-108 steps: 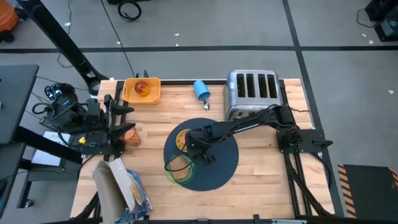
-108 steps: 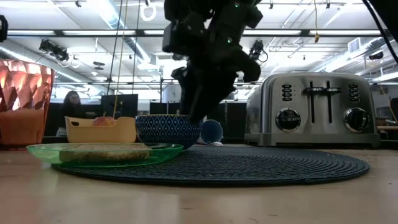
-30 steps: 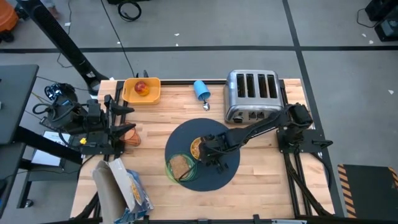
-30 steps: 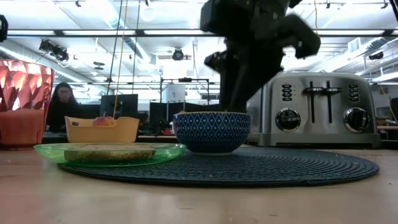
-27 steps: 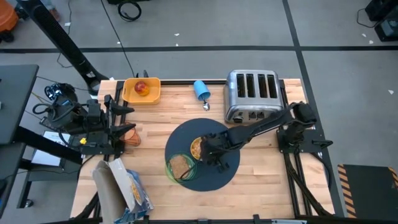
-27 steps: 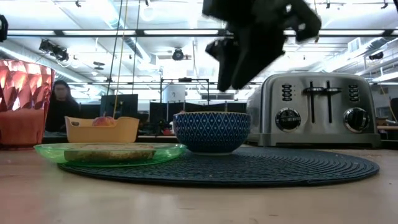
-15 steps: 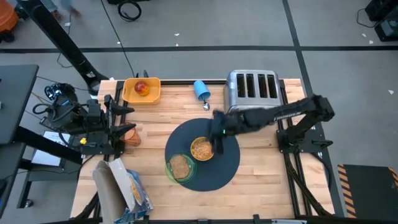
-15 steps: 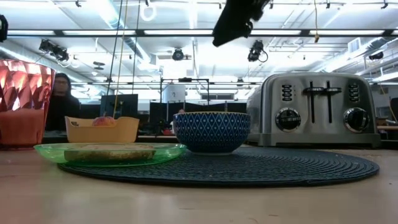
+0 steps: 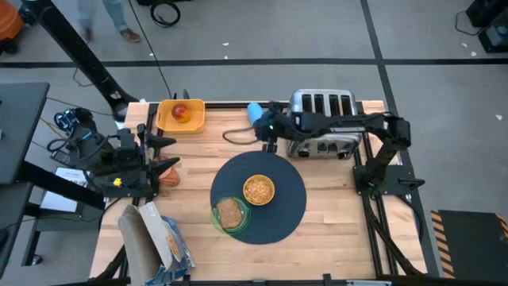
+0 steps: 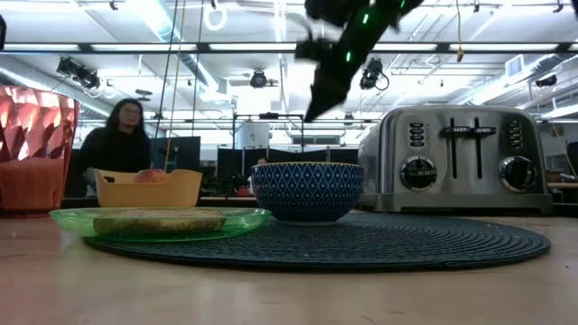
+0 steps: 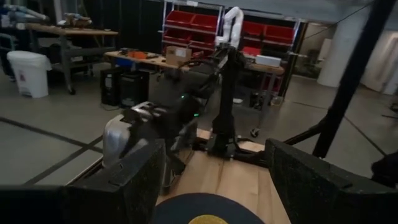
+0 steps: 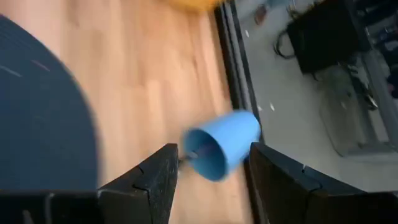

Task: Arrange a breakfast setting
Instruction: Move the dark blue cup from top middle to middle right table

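Note:
The round dark mat (image 9: 286, 208) lies mid-table. On it stands the cereal bowl (image 9: 259, 191), blue-patterned outside (image 10: 307, 191). The green plate with toast (image 9: 229, 213) overlaps the mat's left rim. The blue cup (image 12: 221, 146) lies on its side near the far edge, its mouth toward my right gripper (image 12: 211, 186). That gripper hovers open just short of the cup (image 9: 255, 114), holding nothing. A red apple (image 9: 180, 113) sits in the yellow tray (image 9: 194, 119). My left gripper (image 11: 214, 180) waits open at the table's left, beside the orange tumbler (image 9: 167, 175).
The silver toaster (image 9: 321, 119) stands at the far right, right beside my right arm. A cereal box (image 9: 155, 238) lies at the near left corner. Bare wood shows between the tray and the mat. A person (image 10: 117, 144) is in the room behind.
My right gripper has come up off the bowl's rim. It has swung toward the table's far edge, turning as it went, and now hangs over the blue cup. The bowl stays on the mat. A person has walked along behind the table.

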Motion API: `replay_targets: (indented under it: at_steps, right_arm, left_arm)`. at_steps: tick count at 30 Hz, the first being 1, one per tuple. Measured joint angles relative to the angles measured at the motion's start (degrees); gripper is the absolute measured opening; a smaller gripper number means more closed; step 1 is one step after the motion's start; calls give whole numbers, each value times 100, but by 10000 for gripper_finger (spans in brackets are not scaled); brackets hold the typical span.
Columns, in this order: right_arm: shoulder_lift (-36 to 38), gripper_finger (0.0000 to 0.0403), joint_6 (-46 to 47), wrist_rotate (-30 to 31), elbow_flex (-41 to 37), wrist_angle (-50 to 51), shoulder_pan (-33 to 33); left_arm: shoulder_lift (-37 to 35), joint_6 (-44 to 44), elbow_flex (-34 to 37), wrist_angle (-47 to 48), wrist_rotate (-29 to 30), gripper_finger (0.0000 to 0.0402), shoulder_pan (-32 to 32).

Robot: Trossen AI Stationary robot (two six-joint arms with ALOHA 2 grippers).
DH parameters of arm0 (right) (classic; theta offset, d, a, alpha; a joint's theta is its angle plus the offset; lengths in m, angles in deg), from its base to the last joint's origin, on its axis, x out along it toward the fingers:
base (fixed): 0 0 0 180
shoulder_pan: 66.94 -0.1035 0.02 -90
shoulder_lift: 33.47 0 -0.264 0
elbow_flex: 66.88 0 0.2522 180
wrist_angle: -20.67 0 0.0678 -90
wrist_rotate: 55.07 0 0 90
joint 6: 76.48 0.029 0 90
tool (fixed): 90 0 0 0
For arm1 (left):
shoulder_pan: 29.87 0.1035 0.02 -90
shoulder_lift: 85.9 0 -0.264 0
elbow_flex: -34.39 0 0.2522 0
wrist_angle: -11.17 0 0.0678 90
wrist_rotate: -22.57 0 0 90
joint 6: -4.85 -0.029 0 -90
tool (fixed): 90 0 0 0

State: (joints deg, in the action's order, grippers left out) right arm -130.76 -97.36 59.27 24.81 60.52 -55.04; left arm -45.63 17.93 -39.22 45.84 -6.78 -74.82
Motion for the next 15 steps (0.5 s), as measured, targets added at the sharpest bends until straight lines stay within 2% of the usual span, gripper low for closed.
replay_targets:
  at_steps: [5,11,15]
  right_arm:
    - [-499,201,-800,-118,-2,-291,581]
    - [-1115,189,-1538,-182,-2,-715,965]
    - [-1462,184,-1957,97,-4,-1001,1031]
  left_arm:
    - [98,160,2,10,-2,281,153]
    - [96,127,2,32,13,281,354]
    - [96,107,2,69,17,281,577]
